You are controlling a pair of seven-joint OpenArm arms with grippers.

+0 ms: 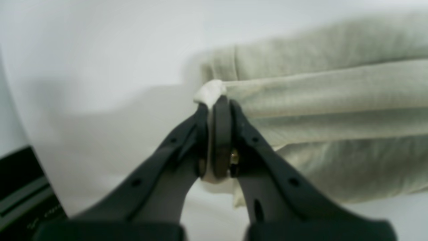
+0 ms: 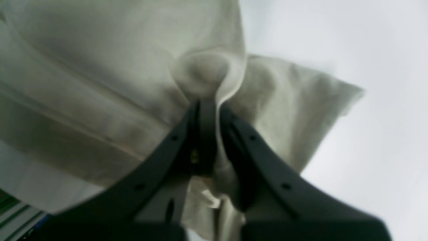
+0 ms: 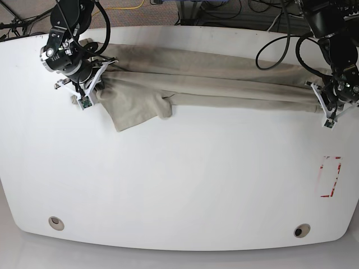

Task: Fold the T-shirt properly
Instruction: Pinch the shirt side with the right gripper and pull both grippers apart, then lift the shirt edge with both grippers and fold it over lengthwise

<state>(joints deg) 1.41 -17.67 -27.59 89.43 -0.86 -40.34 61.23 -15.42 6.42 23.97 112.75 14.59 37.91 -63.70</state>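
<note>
The khaki-beige T-shirt [image 3: 213,78] is pulled into a long bunched band across the far half of the white table [image 3: 179,179]. One sleeve [image 3: 134,106] lies spread on the table near the left end. My right gripper [image 3: 102,66], on the base view's left, is shut on a bunched fold of the shirt [image 2: 100,67], with cloth pinched between its fingers [image 2: 207,103]. My left gripper [image 3: 321,94], on the base view's right, is shut on the other end of the shirt [image 1: 317,87], pinching a small tuft of cloth [image 1: 214,97].
A red-outlined rectangle [image 3: 331,176] is marked near the table's right edge. Two round holes [image 3: 55,223] [image 3: 302,230] sit near the front edge. Cables [image 3: 224,11] lie behind the table. A dark object [image 1: 20,187] shows beyond the table edge.
</note>
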